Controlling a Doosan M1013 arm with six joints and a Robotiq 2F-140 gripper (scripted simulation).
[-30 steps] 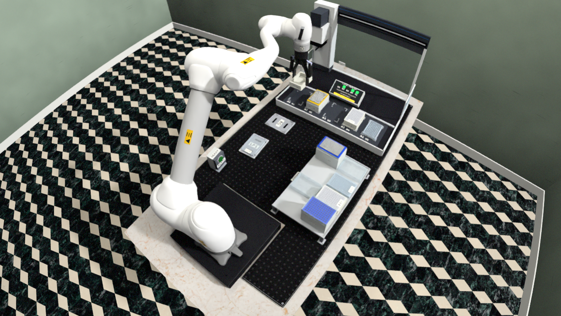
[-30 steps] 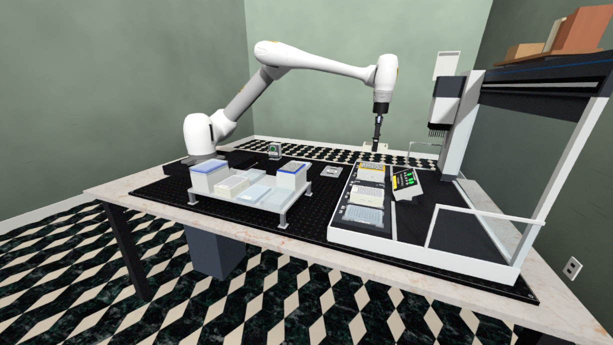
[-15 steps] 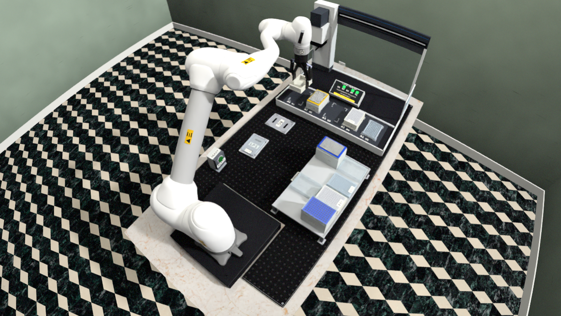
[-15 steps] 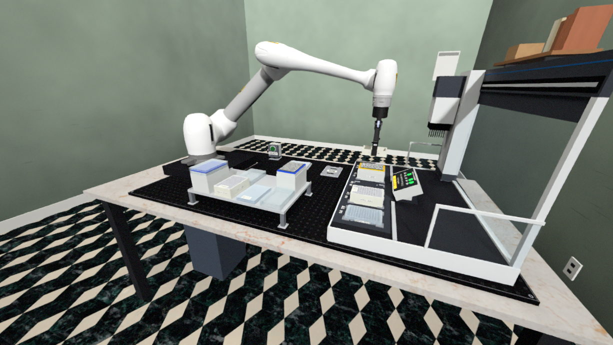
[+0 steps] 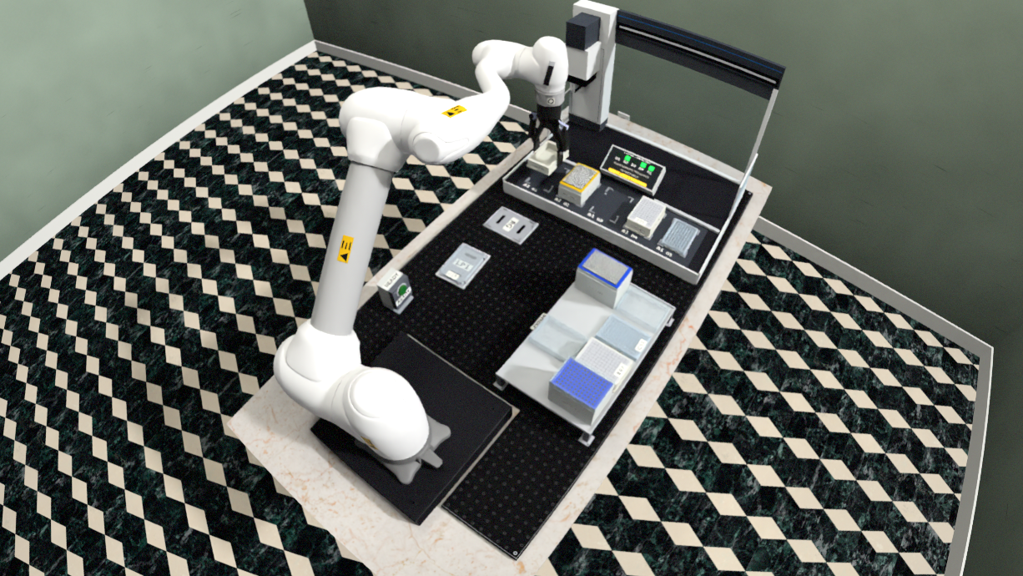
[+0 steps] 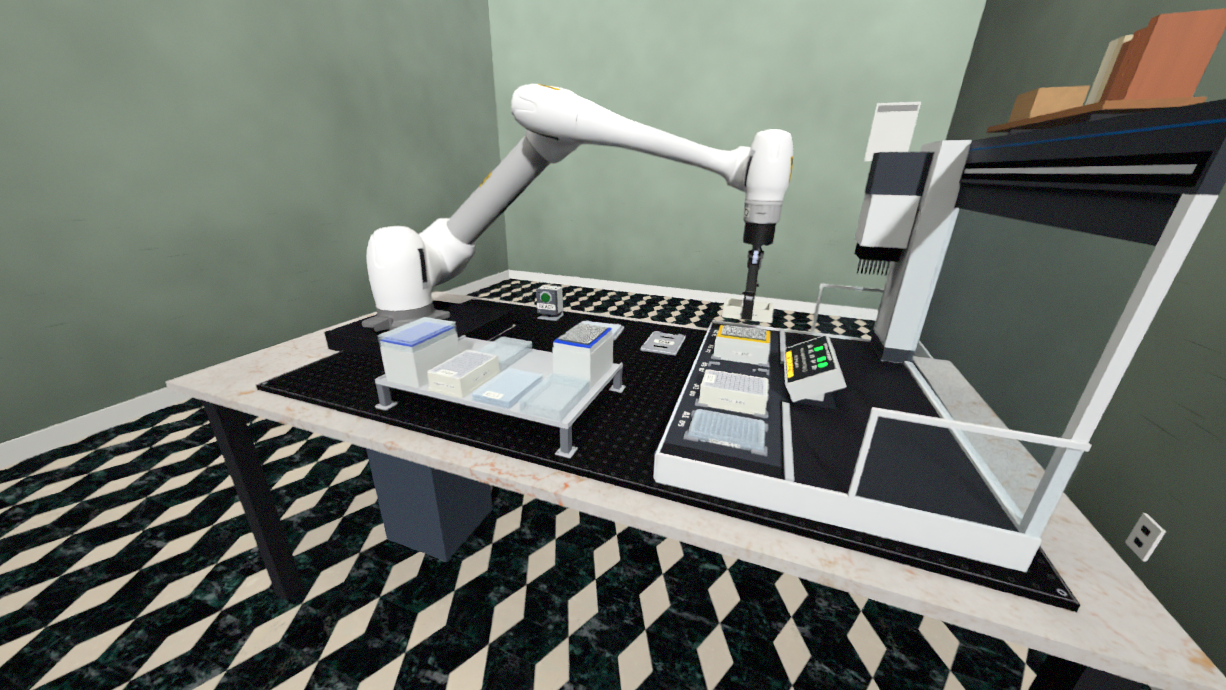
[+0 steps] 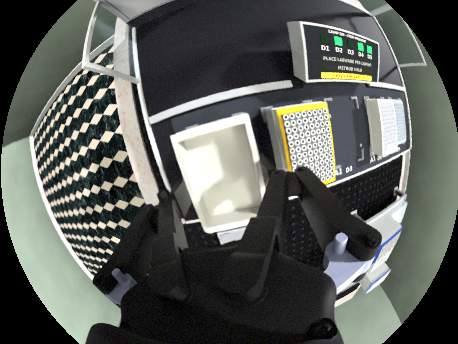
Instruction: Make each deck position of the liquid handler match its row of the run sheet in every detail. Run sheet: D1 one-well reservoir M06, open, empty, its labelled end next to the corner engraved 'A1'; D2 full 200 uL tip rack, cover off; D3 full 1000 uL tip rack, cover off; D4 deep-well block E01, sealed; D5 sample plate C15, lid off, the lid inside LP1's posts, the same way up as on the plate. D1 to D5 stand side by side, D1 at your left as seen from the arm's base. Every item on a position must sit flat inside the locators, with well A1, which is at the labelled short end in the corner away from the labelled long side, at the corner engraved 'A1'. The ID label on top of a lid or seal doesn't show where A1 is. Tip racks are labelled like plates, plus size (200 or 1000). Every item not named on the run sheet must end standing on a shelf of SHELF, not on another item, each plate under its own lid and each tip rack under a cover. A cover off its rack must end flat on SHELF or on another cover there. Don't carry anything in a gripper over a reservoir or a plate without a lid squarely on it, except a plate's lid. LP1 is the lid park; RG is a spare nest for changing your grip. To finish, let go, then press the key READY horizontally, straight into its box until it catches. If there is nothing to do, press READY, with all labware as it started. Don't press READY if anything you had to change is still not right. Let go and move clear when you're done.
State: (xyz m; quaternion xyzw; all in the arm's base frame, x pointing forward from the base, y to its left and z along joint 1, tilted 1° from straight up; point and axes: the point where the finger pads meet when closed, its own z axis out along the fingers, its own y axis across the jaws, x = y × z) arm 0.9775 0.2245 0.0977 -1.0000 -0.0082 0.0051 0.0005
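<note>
My gripper (image 5: 548, 149) (image 6: 748, 300) (image 7: 224, 173) is shut on the white one-well reservoir (image 5: 544, 161) (image 6: 740, 311) (image 7: 216, 166) by its long sides. It holds the reservoir open and empty, low at the D1 end of the liquid handler deck (image 6: 772, 497). I cannot tell if it touches the deck. D2 holds an uncovered yellow-rimmed tip rack (image 5: 578, 182) (image 6: 742, 341) (image 7: 308, 136). D3 is bare. D4 holds a white deep-well block (image 5: 645, 215) (image 6: 733, 390). D5 holds a clear plate (image 5: 678, 235) (image 6: 727, 428).
SHELF (image 5: 526, 361) (image 6: 468, 398) carries a blue-rimmed tip rack (image 5: 604, 275), a blue-covered rack (image 5: 581, 385), a white block (image 5: 603, 357) and flat clear pieces. LP1 (image 5: 463, 265), RG (image 5: 510, 224) and the READY key (image 5: 399, 291) lie between the arm and the deck. The pipetting gantry (image 5: 594, 64) stands behind D1.
</note>
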